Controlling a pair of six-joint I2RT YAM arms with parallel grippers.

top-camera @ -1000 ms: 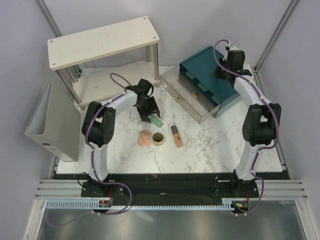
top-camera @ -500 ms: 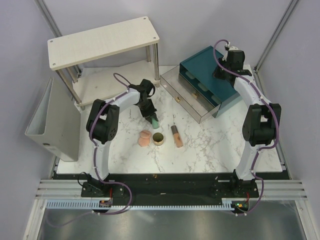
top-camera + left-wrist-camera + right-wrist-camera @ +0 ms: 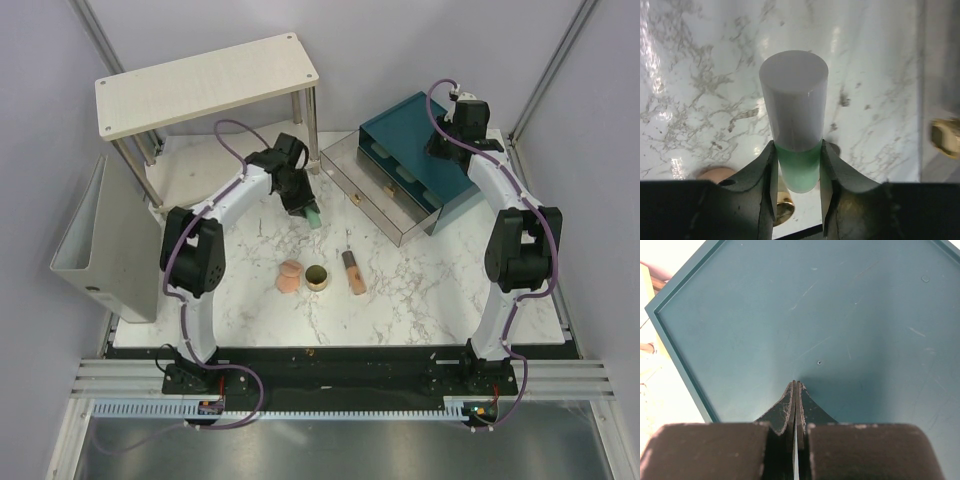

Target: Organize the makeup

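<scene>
While the left gripper (image 3: 798, 167), clamped on the mint-green white-capped tube (image 3: 795, 100), has moved from the peach-pink sponge (image 3: 289, 277) toward the open clear drawer (image 3: 375, 205), the right gripper (image 3: 795, 390) stays pressed together above the teal box (image 3: 840, 315).

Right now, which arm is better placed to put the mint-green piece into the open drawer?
Left. The left gripper holds the mint-green piece beside the open drawer. The right gripper is shut on nothing, over the teal box.
</scene>
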